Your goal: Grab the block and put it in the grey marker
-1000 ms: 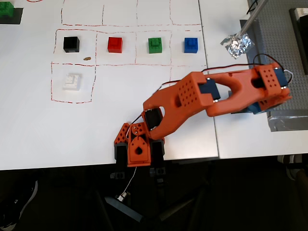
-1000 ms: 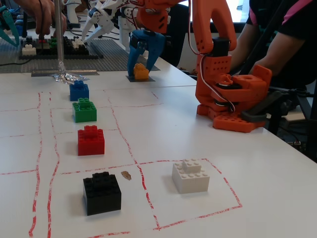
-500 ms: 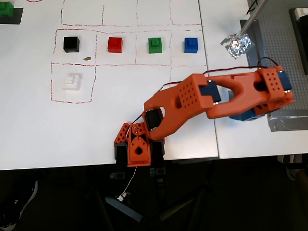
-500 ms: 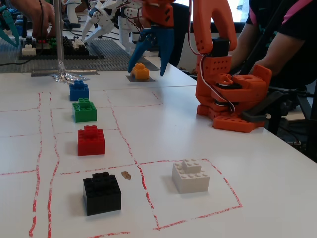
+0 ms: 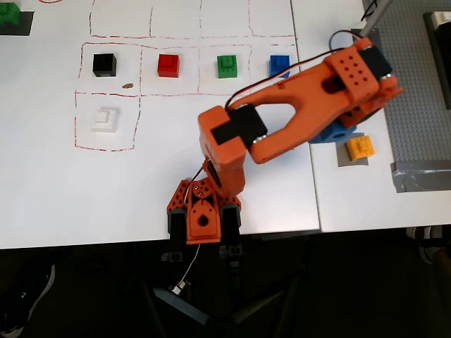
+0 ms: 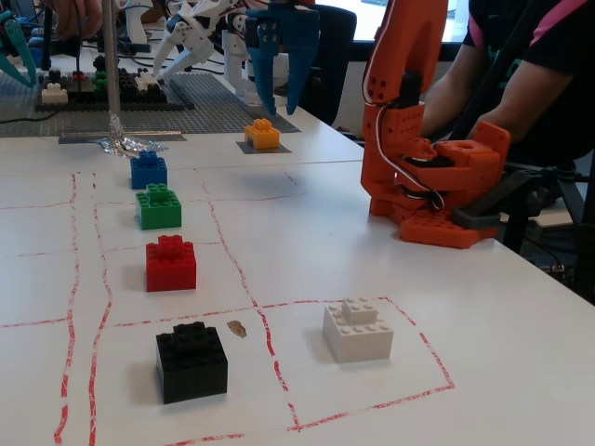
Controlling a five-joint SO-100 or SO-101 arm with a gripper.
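Note:
The orange-yellow block [image 5: 360,148] sits on the flat grey marker [image 5: 342,157] at the right of the overhead view, next to the studded baseplate. In the fixed view the block [image 6: 262,134] rests on the marker [image 6: 283,147] at the far side of the table. My blue gripper [image 6: 279,110] hangs just above and slightly in front of the block, its jaws apart and empty. In the overhead view the orange arm covers most of the gripper; only a blue part shows left of the block.
Blue [image 6: 149,170], green [image 6: 158,206], red [image 6: 171,264], black [image 6: 191,360] and white [image 6: 358,329] bricks sit in red-lined squares. The grey baseplate [image 6: 195,107] and crumpled foil [image 6: 125,144] lie behind. The arm's base [image 6: 432,200] stands at right, with a person behind it.

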